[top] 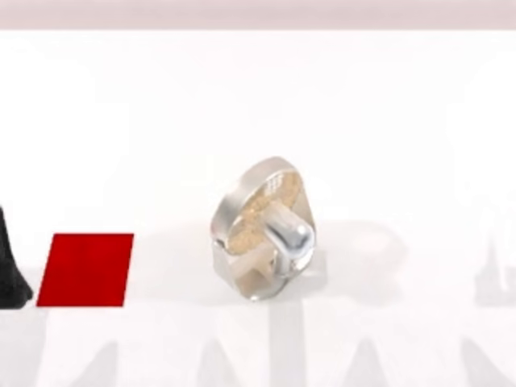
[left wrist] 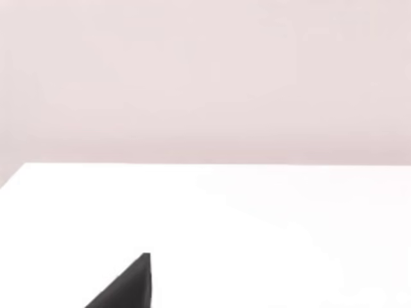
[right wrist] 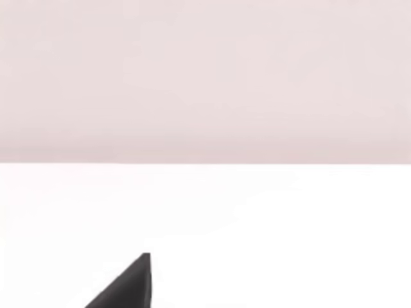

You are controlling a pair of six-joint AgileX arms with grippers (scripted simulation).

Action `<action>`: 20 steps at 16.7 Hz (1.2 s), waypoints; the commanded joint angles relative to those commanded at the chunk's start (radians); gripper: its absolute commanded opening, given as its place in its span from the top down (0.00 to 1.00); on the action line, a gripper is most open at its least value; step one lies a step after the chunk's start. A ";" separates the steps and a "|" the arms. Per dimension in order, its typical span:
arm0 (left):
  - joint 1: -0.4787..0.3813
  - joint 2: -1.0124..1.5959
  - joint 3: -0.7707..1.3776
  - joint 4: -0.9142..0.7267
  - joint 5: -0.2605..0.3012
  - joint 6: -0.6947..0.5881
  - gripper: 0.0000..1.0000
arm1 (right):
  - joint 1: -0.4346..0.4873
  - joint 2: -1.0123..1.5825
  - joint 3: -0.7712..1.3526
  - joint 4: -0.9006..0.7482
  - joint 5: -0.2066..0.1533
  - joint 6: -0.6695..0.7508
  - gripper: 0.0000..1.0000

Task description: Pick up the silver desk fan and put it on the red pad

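The silver desk fan [top: 262,230] stands on the white table near the middle of the top view. Its ring housing is tilted, with the beige grille inside it and the chrome motor cylinder [top: 290,234] sticking out toward the front right. The red pad [top: 85,269] lies flat well to the fan's left, with nothing on it. My left arm [top: 10,270] shows as a dark shape at the left edge, just beside the pad. A dark corner of my left gripper [left wrist: 131,285] and of my right gripper [right wrist: 131,285] shows in each wrist view, over bare table. Neither is near the fan.
The table's far edge [top: 258,31] runs along the top of the top view against a pale pink backdrop. The right arm does not show in the top view. Both wrist views hold only white tabletop and the pink backdrop.
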 joint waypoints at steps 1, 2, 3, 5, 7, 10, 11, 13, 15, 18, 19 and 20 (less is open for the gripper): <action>0.000 0.000 0.000 0.000 0.000 0.000 0.00 | 0.000 0.000 0.000 0.000 0.000 0.000 0.00; 0.000 0.000 0.000 0.000 0.000 0.000 0.00 | 0.000 0.000 0.000 0.000 0.000 0.000 0.00; -0.003 0.010 0.007 -0.009 0.001 0.002 0.00 | 0.000 0.000 0.000 0.000 0.000 0.000 0.00; -0.020 0.059 0.047 -0.053 0.003 0.009 0.00 | 0.000 0.000 0.000 0.000 0.000 0.000 0.00; -0.047 0.144 0.120 -0.127 0.007 0.020 0.00 | 0.000 0.000 0.000 0.000 0.000 0.000 0.00; -0.106 0.328 0.291 -0.283 0.013 0.039 0.00 | 0.000 0.000 0.000 0.000 0.000 0.000 0.00; -0.129 0.399 0.361 -0.342 0.015 0.045 0.00 | 0.000 0.000 0.000 0.000 0.000 0.000 0.00; -0.180 0.555 0.520 -0.469 0.019 0.057 0.00 | 0.000 0.000 0.000 0.000 0.000 0.000 0.00; -0.235 0.725 0.700 -0.603 0.022 0.067 0.00 | 0.000 0.000 0.000 0.000 0.000 0.000 0.00; -0.324 0.995 0.994 -0.805 0.026 0.082 0.00 | 0.000 0.000 0.000 0.000 0.000 0.000 0.00; -0.354 1.088 1.097 -0.872 0.027 0.086 0.00 | 0.000 0.000 0.000 0.000 0.000 0.000 0.00; -0.383 1.181 1.200 -0.937 0.027 0.090 0.00 | 0.000 0.000 0.000 0.000 0.000 0.000 0.00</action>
